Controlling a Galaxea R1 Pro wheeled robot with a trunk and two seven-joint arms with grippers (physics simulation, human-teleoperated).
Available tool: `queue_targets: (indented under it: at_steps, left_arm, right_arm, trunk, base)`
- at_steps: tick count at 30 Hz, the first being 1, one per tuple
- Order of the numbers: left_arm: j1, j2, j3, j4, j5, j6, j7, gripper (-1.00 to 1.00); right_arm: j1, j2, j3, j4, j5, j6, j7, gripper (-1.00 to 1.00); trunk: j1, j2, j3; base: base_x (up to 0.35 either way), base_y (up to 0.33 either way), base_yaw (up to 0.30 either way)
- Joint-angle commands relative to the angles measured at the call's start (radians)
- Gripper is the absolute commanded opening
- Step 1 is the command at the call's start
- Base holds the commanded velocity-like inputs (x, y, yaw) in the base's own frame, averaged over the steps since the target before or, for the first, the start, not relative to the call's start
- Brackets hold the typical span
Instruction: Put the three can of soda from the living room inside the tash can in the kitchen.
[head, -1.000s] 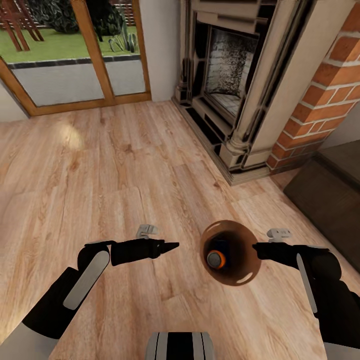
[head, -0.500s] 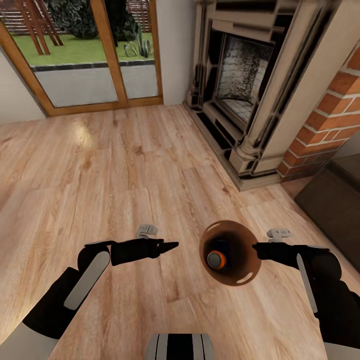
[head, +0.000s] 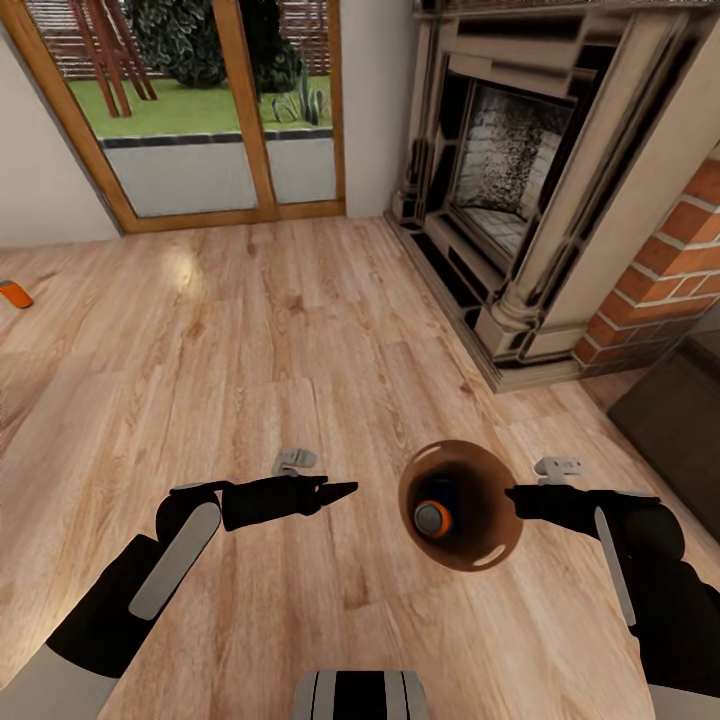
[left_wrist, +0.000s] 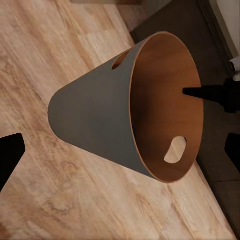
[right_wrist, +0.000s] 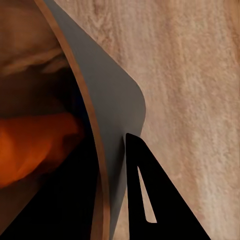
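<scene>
The tash can (head: 478, 470), a round grey bin with a brown inside, hangs above the plank floor of the living room. My right gripper (head: 512, 497) is shut on its rim. One orange can of soda (head: 433, 517) with a silvery top stands inside it. In the right wrist view a dark finger (right_wrist: 150, 200) presses the bin's grey outer wall (right_wrist: 110, 110), with the orange can (right_wrist: 35, 145) inside. My left gripper (head: 345, 491) is open and empty, just left of the bin (left_wrist: 95, 120). A small orange can-like thing (head: 14, 293) lies on the floor at the far left.
A stone and brick fireplace (head: 520, 200) stands ahead on the right, with a dark low bench (head: 680, 420) beside it. Glass doors (head: 200, 110) to a garden are at the back. Wood floor (head: 250, 350) stretches ahead.
The whole view has swung left: the fireplace and doors have slid rightward, and the orange thing has come into view at the left edge. Both arms and the bin keep their places.
</scene>
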Motion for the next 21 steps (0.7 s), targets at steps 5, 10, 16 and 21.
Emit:
queue_targets:
  at_steps: [5, 10, 16, 21]
  left_arm:
    - [0.0, -0.002, -0.001, -0.001, 0.0, -0.001, -0.002, 1.0]
    - [0.0, -0.001, -0.002, 0.0, 0.0, -0.001, 0.001, 1.0]
    - [0.002, -0.002, -0.071, 0.0, 0.0, -0.065, 0.005, 1.0]
    - [0.002, 0.002, -0.131, 0.001, 0.002, -0.139, 0.011, 1.0]
  right_arm:
    - [0.0, -0.003, -0.003, 0.0, -0.019, 0.004, 0.005, -1.0]
    - [0.0, -0.005, -0.003, -0.002, -0.019, 0.004, 0.005, -1.0]
    - [0.0, -0.003, -0.002, -0.003, -0.019, 0.004, 0.004, -1.0]
    - [0.0, -0.005, -0.002, -0.003, -0.019, 0.004, 0.004, -1.0]
  trunk:
    - [0.0, 0.0, 0.003]
    - [0.0, 0.0, 0.01]
    - [0.0, 0.0, 0.019]
    - [0.0, 0.0, 0.027]
  base:
    - [0.0, 0.0, 0.013]
    - [0.0, 0.0, 0.001]
    - [0.0, 0.0, 0.0]
    - [0.0, 0.0, 0.0]
